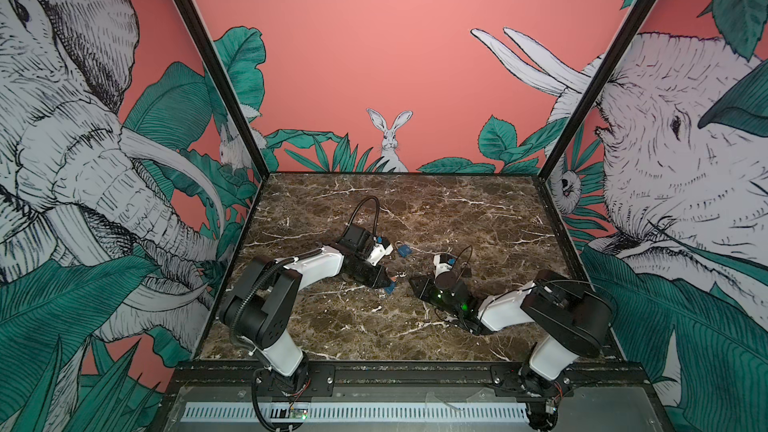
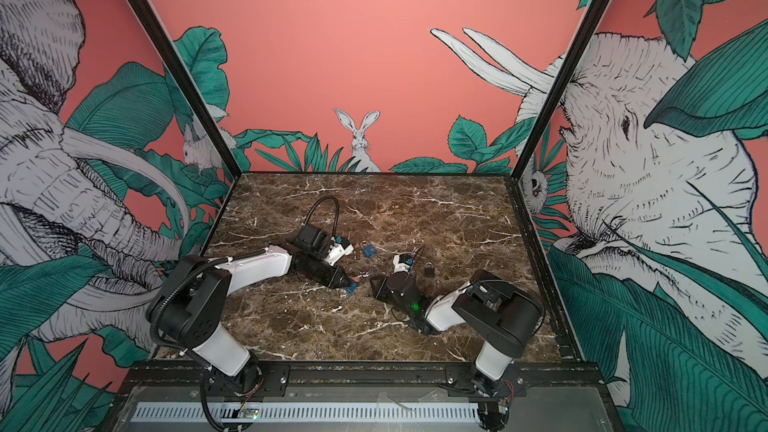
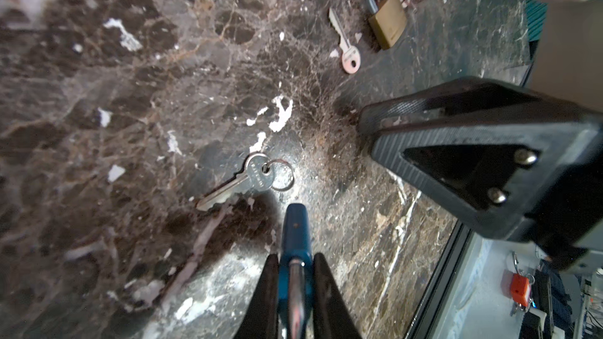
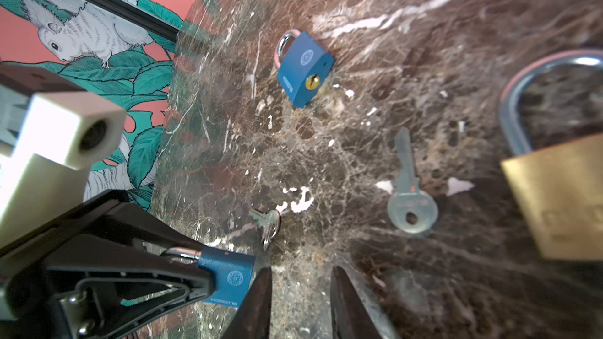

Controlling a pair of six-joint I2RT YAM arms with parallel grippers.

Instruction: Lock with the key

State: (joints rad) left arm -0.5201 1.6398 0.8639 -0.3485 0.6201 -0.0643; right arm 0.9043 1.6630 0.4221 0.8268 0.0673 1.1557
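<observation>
My left gripper (image 3: 295,257) is shut on a small blue padlock (image 3: 295,233), whose body sticks out past the fingertips just above the marble. In both top views this held padlock (image 1: 390,286) sits near the table's middle. A silver key on a ring (image 3: 243,182) lies flat just beyond the padlock. My right gripper (image 4: 301,270) is open and holds nothing. It faces the left gripper from close by, with the held padlock (image 4: 228,275) beside one finger and the ringed key (image 4: 269,223) a little ahead.
A second blue padlock (image 4: 303,66) lies farther back on the marble (image 1: 374,326). A bare key (image 4: 411,197) and a brass padlock (image 4: 561,190) lie to the right of the ringed key. A dark padlock (image 2: 429,270) sits behind the right arm.
</observation>
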